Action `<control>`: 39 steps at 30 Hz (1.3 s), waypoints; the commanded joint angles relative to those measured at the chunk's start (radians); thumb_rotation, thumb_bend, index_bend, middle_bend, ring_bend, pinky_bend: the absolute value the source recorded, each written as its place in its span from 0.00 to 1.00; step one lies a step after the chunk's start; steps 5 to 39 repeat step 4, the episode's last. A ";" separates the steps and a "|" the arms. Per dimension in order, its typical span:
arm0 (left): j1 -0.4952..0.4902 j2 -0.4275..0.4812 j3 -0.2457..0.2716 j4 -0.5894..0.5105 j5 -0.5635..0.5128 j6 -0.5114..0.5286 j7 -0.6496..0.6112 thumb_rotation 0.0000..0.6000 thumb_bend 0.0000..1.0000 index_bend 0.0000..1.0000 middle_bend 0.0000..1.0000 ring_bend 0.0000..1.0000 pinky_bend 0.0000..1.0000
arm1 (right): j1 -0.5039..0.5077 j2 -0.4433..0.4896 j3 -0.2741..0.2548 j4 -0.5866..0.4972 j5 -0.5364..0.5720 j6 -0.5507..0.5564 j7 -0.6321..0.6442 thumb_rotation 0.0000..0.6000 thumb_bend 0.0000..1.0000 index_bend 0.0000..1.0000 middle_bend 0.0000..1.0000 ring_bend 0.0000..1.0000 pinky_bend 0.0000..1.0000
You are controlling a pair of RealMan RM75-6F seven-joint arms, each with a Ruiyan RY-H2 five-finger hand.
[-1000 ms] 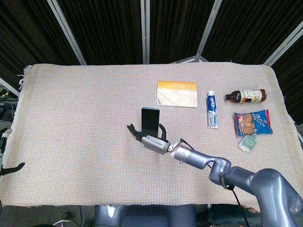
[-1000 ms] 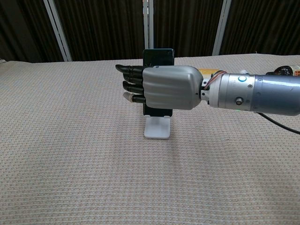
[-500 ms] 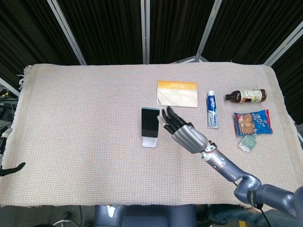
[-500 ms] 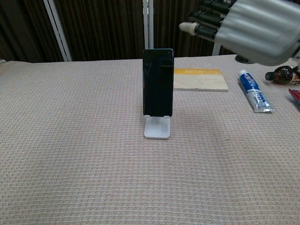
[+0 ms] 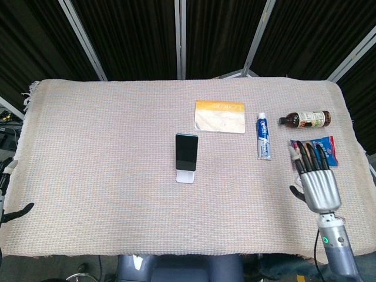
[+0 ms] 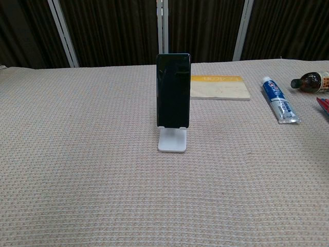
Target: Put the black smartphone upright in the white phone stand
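The black smartphone (image 5: 187, 151) (image 6: 174, 91) stands upright in the white phone stand (image 5: 185, 176) (image 6: 172, 140) near the middle of the table. Nothing touches it. My right hand (image 5: 315, 178) is raised at the right side of the head view, far from the phone, with its fingers straight and apart and nothing in it. The chest view shows no hand. At the left edge of the head view only a part of the left hand (image 5: 14, 212) shows, with its dark fingers.
An orange and white booklet (image 5: 220, 116) (image 6: 219, 87) lies behind the phone. To its right lie a toothpaste tube (image 5: 264, 136) (image 6: 278, 106), a brown bottle (image 5: 305, 119) (image 6: 309, 81) and a blue biscuit pack (image 5: 324, 147), partly behind my right hand.
My right hand let go of the phone, rose and drew back to the right side of the table. The phone stays upright in the stand.
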 commanded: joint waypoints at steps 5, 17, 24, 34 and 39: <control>0.012 0.008 0.002 0.003 0.022 0.030 -0.029 1.00 0.00 0.00 0.00 0.00 0.00 | -0.109 0.062 -0.056 -0.031 0.022 0.051 0.117 1.00 0.00 0.00 0.00 0.00 0.00; 0.012 0.008 0.002 0.003 0.022 0.030 -0.029 1.00 0.00 0.00 0.00 0.00 0.00 | -0.109 0.062 -0.056 -0.031 0.022 0.051 0.117 1.00 0.00 0.00 0.00 0.00 0.00; 0.012 0.008 0.002 0.003 0.022 0.030 -0.029 1.00 0.00 0.00 0.00 0.00 0.00 | -0.109 0.062 -0.056 -0.031 0.022 0.051 0.117 1.00 0.00 0.00 0.00 0.00 0.00; 0.012 0.008 0.002 0.003 0.022 0.030 -0.029 1.00 0.00 0.00 0.00 0.00 0.00 | -0.109 0.062 -0.056 -0.031 0.022 0.051 0.117 1.00 0.00 0.00 0.00 0.00 0.00; 0.012 0.008 0.002 0.003 0.022 0.030 -0.029 1.00 0.00 0.00 0.00 0.00 0.00 | -0.109 0.062 -0.056 -0.031 0.022 0.051 0.117 1.00 0.00 0.00 0.00 0.00 0.00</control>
